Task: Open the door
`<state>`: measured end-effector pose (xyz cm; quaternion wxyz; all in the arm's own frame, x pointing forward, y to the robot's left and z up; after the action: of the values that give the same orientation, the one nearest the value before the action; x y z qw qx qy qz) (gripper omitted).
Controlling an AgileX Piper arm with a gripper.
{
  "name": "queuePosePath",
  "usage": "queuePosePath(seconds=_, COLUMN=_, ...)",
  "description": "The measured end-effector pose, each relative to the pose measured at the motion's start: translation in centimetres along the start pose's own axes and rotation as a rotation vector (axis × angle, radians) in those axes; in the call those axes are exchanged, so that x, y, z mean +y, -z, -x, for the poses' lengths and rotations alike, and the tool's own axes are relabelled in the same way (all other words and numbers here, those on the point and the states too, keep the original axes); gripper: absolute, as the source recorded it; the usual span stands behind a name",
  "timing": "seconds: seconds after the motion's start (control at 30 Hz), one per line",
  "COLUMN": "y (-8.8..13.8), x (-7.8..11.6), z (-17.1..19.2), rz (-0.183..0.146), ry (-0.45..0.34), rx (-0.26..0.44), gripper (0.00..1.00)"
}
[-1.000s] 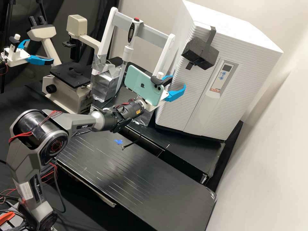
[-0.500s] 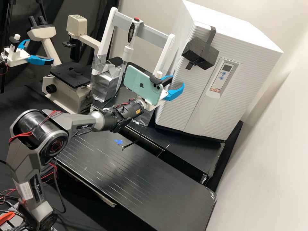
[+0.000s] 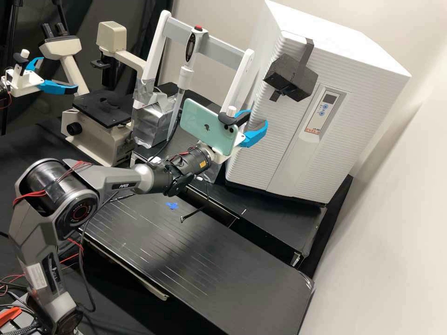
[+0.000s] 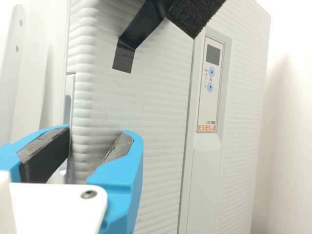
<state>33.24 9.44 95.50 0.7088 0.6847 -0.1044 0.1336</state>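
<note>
At the left edge of the cabinet's ribbed door front, the gripper [image 3: 256, 119] is held open, with a mint-green phone mounted behind it. The white door [image 3: 265, 151] looks closed against its cabinet [image 3: 354, 51]. In the wrist view the gripper [image 4: 96, 135] has its blue fingers apart, dark pads inward, and the door's side edge shows between them. Beside that edge is a narrow recessed slot [image 4: 69, 100]. The door front [image 4: 146, 117] runs past one finger. Whether a fingertip touches the door, I cannot tell.
A black foam block [image 3: 292, 78] is strapped to the cabinet front above the gripper, beside a control panel [image 3: 322, 111]. A white frame [image 3: 240, 79] with a pipette stands left of the cabinet, and a microscope [image 3: 102, 109] farther left. A second gripper [image 3: 37, 81] shows at the far left.
The wrist and the mounted phone have shifted and tilted slightly, and the hanging cable end has swung a little to the right. The fingers moved slightly left; the door looks unmoved.
</note>
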Motion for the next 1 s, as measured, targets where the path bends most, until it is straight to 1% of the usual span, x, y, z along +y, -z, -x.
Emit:
queuePosePath(seconds=0.07, y=-0.4, x=0.2, z=0.1, rz=-0.004, ry=0.001, rx=0.006, gripper=0.0)
queuePosePath(seconds=0.23, y=-1.1, x=0.9, z=0.6, rz=0.003, ry=-0.003, rx=0.018, gripper=0.0)
queuePosePath(seconds=0.27, y=-1.3, x=1.0, z=0.7, rz=-0.002, ry=-0.005, rx=0.017, gripper=0.0)
queuePosePath(seconds=0.4, y=-1.8, x=1.3, z=1.1, rz=0.008, ry=-0.005, rx=0.027, gripper=0.0)
queuePosePath(seconds=0.43, y=-2.0, x=1.5, z=1.3, rz=0.016, ry=-0.011, rx=0.032, gripper=0.0)
queuePosePath(seconds=0.6, y=-3.0, x=2.1, z=2.6, rz=0.011, ry=-0.036, rx=0.038, gripper=0.0)
queuePosePath(seconds=0.77, y=-4.2, x=3.2, z=4.9, rz=-0.023, ry=-0.094, rx=0.027, gripper=0.0)
queuePosePath(seconds=0.83, y=-4.9, x=3.6, z=5.9, rz=-0.051, ry=-0.126, rx=0.004, gripper=0.0)
queuePosePath(seconds=0.87, y=-5.1, x=3.8, z=6.3, rz=-0.06, ry=-0.143, rx=-0.007, gripper=0.0)
queuePosePath(seconds=0.93, y=-5.8, x=4.1, z=7.0, rz=-0.098, ry=-0.178, rx=-0.034, gripper=0.0)
queuePosePath(seconds=1.0, y=-6.3, x=4.3, z=7.5, rz=-0.109, ry=-0.202, rx=-0.051, gripper=0.0)
